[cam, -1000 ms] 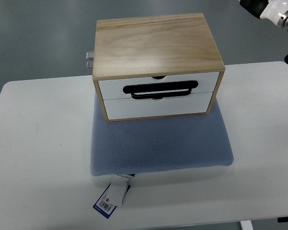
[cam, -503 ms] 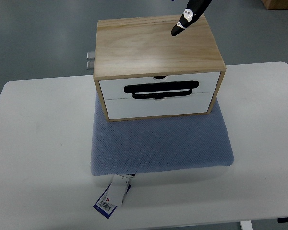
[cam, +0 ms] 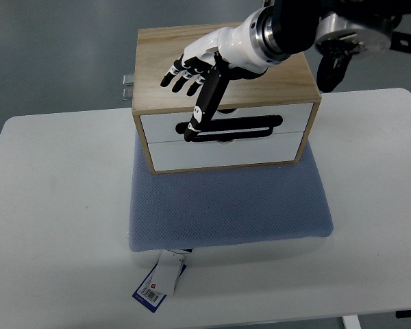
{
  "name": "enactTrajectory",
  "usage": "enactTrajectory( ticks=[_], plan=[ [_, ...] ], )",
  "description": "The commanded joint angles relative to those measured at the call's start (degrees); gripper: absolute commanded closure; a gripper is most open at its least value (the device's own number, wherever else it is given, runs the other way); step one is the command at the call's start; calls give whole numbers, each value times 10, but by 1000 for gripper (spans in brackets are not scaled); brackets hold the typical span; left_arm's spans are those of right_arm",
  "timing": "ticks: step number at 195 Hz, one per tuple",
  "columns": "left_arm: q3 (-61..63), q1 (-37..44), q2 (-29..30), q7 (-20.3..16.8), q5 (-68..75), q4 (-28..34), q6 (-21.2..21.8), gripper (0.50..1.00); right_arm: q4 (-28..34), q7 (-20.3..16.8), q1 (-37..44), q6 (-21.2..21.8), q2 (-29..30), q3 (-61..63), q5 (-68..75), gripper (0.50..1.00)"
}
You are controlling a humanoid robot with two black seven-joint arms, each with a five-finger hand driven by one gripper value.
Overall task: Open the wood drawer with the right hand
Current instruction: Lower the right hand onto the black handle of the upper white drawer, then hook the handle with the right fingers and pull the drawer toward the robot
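A wooden drawer box (cam: 222,65) is seen standing on a blue cushion (cam: 229,205), which lies on a white worktop (cam: 55,205). The box is set toward the far edge of the cushion, with its white fronts facing the camera. Two drawers are stacked in it: the upper drawer (cam: 260,113) and the lower drawer (cam: 226,152), both of which appear to be closed flush with the frame. A long black handle (cam: 243,127) is fixed to the upper front, near the line where the two fronts meet.

The right hand (cam: 202,65) is held over the top of the box near its left front part, its arm entering from the upper right. Its fingers (cam: 181,72) are spread apart and nothing is gripped. One long black digit (cam: 207,99) is pointed down over the upper front, its tip at the left end of the handle; whether contact is made cannot be told from this angle.

A white and blue tag (cam: 157,282) is seen lying at the near edge of the cushion.
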Motion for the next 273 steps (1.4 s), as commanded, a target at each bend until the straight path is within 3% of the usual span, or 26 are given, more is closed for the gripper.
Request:
enactTrajectory(
  ticks=[1, 144, 219, 273],
  plan=[
    [-1, 0, 0, 0, 0, -1, 0, 500, -5, 0, -25, -13, 18, -7, 1, 558],
    [-1, 0, 0, 0, -1, 1, 0, 500, -58, 0, -127, 32, 19, -43, -132, 558],
    [-1, 0, 0, 0, -1, 2, 0, 500, -57, 0, -124, 154, 10, -48, -135, 558],
    [-1, 0, 0, 0, -1, 3, 0, 500, -23, 0, -106, 198, -8, -45, -131, 558]
  ],
)
